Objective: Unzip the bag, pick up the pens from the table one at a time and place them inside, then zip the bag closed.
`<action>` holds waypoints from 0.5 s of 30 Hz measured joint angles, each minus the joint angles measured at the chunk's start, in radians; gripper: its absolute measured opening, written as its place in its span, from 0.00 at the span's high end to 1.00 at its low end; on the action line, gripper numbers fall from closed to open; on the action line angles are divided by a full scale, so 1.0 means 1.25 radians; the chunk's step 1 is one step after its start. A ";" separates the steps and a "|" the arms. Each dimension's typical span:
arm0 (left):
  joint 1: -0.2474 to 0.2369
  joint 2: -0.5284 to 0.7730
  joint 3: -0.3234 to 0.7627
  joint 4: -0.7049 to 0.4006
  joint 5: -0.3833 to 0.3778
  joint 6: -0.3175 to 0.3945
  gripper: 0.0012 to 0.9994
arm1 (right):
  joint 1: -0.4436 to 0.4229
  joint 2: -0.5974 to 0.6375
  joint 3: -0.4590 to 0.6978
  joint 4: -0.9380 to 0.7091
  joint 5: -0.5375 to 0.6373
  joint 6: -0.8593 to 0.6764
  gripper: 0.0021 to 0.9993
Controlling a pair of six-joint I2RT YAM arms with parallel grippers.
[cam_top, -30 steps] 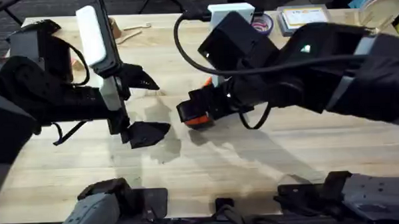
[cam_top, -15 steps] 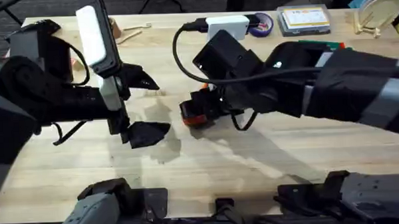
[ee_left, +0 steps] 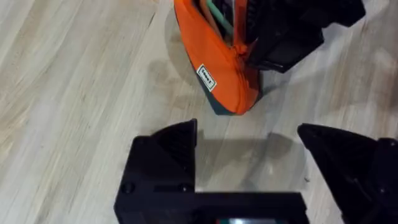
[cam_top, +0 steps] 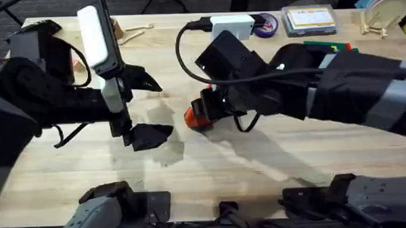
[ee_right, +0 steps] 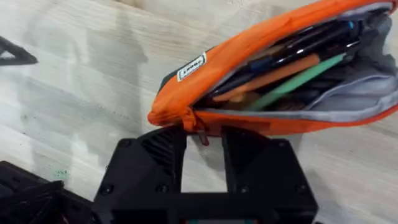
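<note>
— Any writing you can make out from here?

— Just a small white label (ee_right: pixel 193 65) sewn on the side of the orange bag (ee_right: pixel 261 74), with dark print on it. The letters are too small to read.

— And from the other side?

— Same label, same trouble: unreadable.

Left end effector (ee_left: pixel 249 162) spread wide; right end effector (ee_right: pixel 204 140) partly open.

The bag (cam_top: pixel 195 117) lies on the table (cam_top: pixel 272 159) near its middle, pens (ee_right: pixel 292 68) inside it; my right gripper (ee_right: pixel 204 134) sits at the bag's end; my left gripper (cam_top: pixel 147 109) is left of the bag, apart.
</note>
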 joint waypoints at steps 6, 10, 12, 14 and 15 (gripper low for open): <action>0.000 0.000 0.000 0.000 0.000 0.000 0.01 | 0.000 0.000 0.000 0.014 0.000 0.000 0.66; 0.000 0.000 0.000 0.000 0.000 0.000 0.01 | 0.000 0.000 0.000 0.028 0.000 0.000 0.66; 0.000 0.000 0.000 0.000 0.000 0.000 0.01 | 0.000 0.000 0.000 0.029 0.000 0.000 0.66; 0.000 0.000 0.000 0.000 0.000 0.000 0.01 | 0.000 0.000 0.000 0.029 0.000 0.000 0.66; 0.000 0.000 0.000 0.000 0.000 0.000 0.01 | 0.000 0.000 0.000 0.030 0.000 0.000 0.67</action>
